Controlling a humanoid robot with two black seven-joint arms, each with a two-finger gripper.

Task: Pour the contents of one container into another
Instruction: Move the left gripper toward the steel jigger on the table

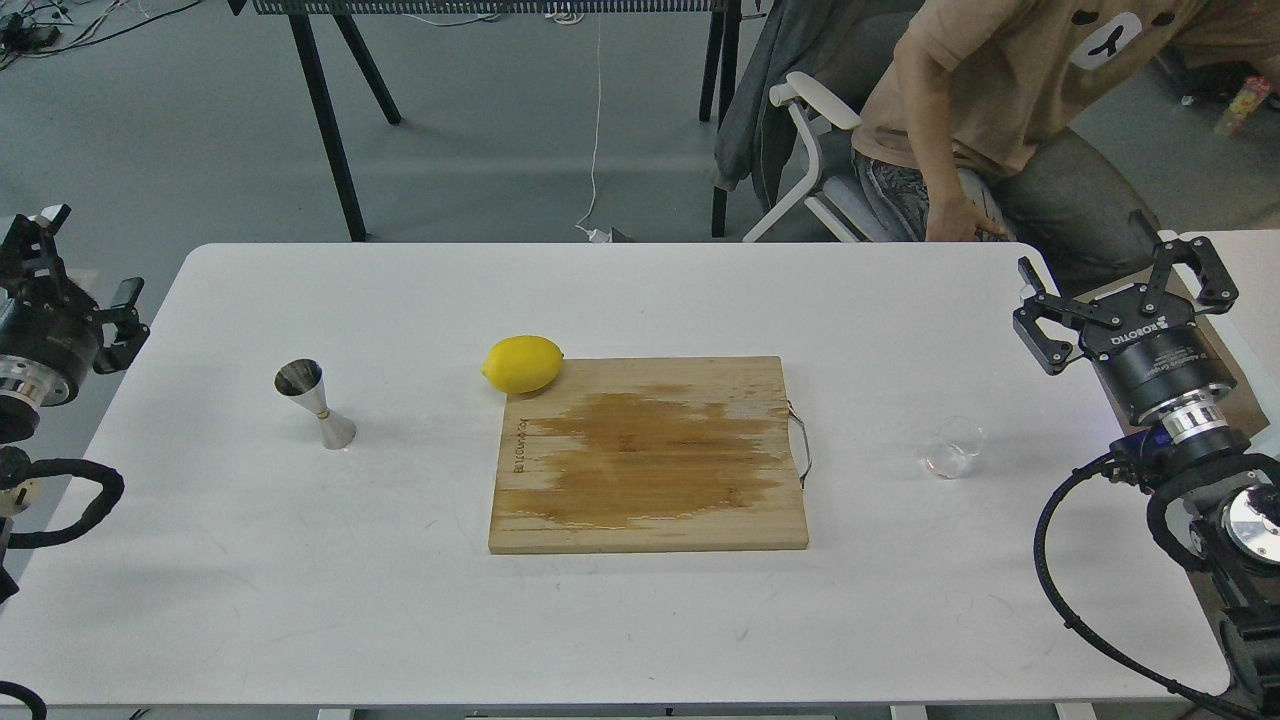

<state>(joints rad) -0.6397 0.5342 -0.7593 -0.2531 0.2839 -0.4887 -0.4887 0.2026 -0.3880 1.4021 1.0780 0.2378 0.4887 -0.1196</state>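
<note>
Flanking the table, right gripper [1125,290] raised with jaws apart; left gripper's [75,270] jaws unclear.

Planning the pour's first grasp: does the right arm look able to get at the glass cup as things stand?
Probably yes. The glass cup stands alone on the white table near the right end effector, which is open, with nothing between them; the cutting board lies well aside.

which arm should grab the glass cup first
Right. The glass cup stands at the table's right end, just below the open right gripper. The left gripper is far across, beyond the cutting board, nearer the jigger.
</note>
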